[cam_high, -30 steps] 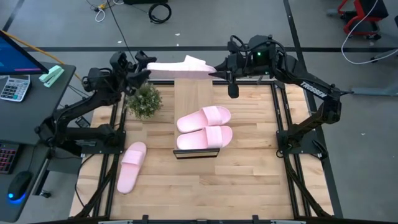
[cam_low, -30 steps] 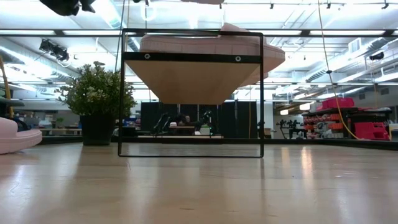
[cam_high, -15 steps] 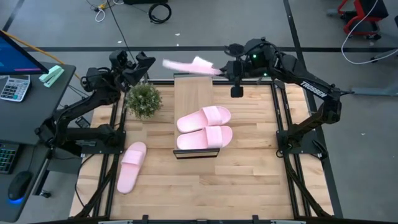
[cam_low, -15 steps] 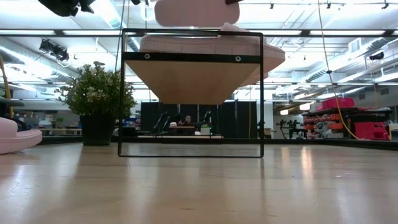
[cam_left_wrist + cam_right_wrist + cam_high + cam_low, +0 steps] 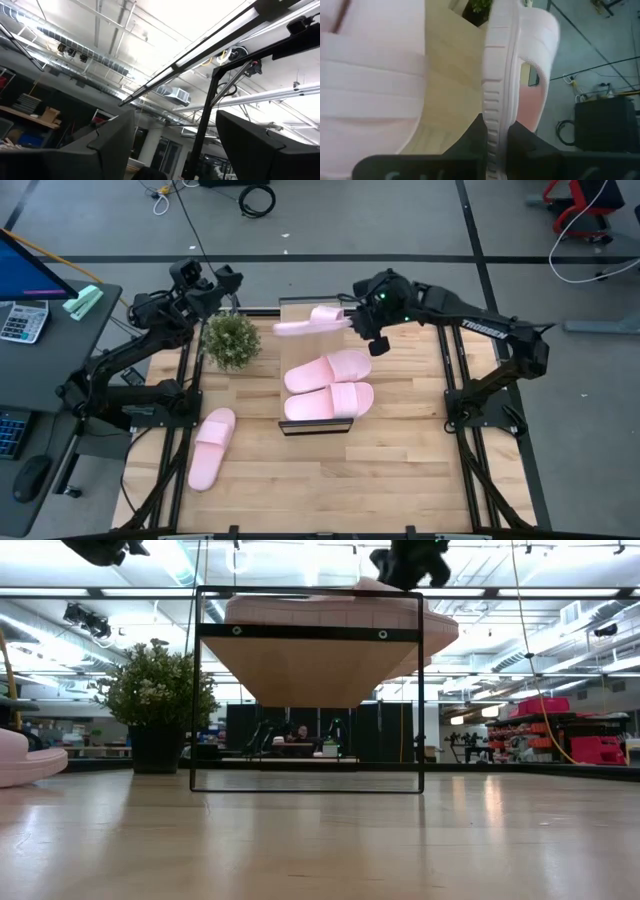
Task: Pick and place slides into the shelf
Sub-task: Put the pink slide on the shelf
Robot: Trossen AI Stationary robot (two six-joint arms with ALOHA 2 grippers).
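Observation:
Two pink slides (image 5: 328, 370) (image 5: 330, 400) lie side by side on the shelf (image 5: 312, 345), a wood plank on a black frame. Another slide (image 5: 310, 323) hangs crosswise just over the shelf's far end, with my right gripper (image 5: 353, 318) shut on it. One more slide (image 5: 210, 448) lies sole down on the table at the near left. My left gripper (image 5: 212, 280) stands open, high beyond the table's far left corner; its wrist view shows only the ceiling between its fingers (image 5: 110, 145). My right gripper pinches the slide's sole at its end toward the table's right (image 5: 495, 131), one finger (image 5: 474, 137) on each face of the sole. The fingers come from the table's right, slanting down, along the slide. Whether the slide touches the plank I cannot tell.
A potted plant (image 5: 231, 340) stands left of the shelf's far end. The shelf's black frame (image 5: 305, 690) rises well above the table. Bare wood table lies near and right of the shelf. A desk with a calculator (image 5: 22, 320) stands outside the left edge.
My right gripper has come down toward the shelf's far end and rolled, still shut on the slide. The slide, held high beyond the shelf a second ago, now hangs close over the plank's far end.

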